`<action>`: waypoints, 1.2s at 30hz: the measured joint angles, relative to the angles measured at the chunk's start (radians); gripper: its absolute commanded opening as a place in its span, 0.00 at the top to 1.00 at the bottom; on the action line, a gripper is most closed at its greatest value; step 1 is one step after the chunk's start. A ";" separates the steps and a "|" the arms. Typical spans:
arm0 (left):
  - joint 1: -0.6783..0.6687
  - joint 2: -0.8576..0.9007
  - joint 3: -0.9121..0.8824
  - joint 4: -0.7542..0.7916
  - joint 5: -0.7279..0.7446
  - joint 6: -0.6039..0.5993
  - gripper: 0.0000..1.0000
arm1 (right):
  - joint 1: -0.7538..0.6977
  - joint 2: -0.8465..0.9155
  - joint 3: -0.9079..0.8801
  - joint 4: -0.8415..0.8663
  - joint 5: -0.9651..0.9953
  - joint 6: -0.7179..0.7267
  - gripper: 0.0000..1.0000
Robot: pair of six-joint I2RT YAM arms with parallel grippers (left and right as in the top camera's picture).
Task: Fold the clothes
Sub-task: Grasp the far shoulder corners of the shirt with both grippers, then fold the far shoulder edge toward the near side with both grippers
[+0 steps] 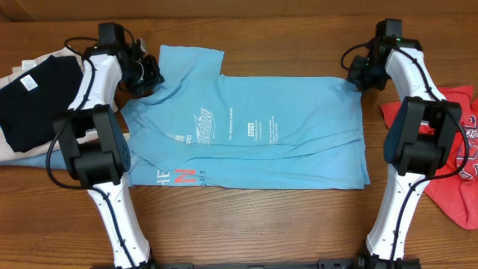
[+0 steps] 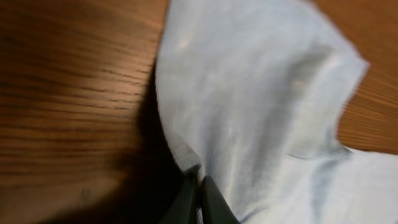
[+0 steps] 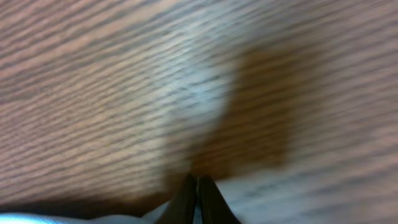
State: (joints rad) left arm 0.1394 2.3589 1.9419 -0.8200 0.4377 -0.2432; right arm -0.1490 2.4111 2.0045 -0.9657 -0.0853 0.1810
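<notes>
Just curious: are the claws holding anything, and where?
Both pinch the light blue T-shirt: left gripper at its far edge beside the sleeve, right gripper at its far hem corner.

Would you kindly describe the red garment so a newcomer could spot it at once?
Start at the wooden table and the large light blue T-shirt spread across its middle. At the table's right edge lies the crumpled red T-shirt, the only red cloth, with a printed graphic.

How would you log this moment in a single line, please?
left gripper: shut on light blue T-shirt near sleeve | right gripper: shut on its far right corner | red T-shirt: crumpled aside, untouched
</notes>
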 measured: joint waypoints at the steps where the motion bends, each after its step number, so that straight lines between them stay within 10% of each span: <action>1: 0.000 -0.016 0.000 -0.004 -0.001 0.007 0.96 | -0.004 0.003 0.018 -0.020 0.003 0.000 0.96; 36: 0.120 -0.212 0.000 -0.539 -0.192 0.087 0.96 | -0.067 0.003 0.254 -0.620 0.151 0.002 0.96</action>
State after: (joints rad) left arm 0.2592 2.1468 1.9419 -1.3586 0.2459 -0.1566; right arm -0.2157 2.4142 2.2581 -1.5852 0.0662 0.1829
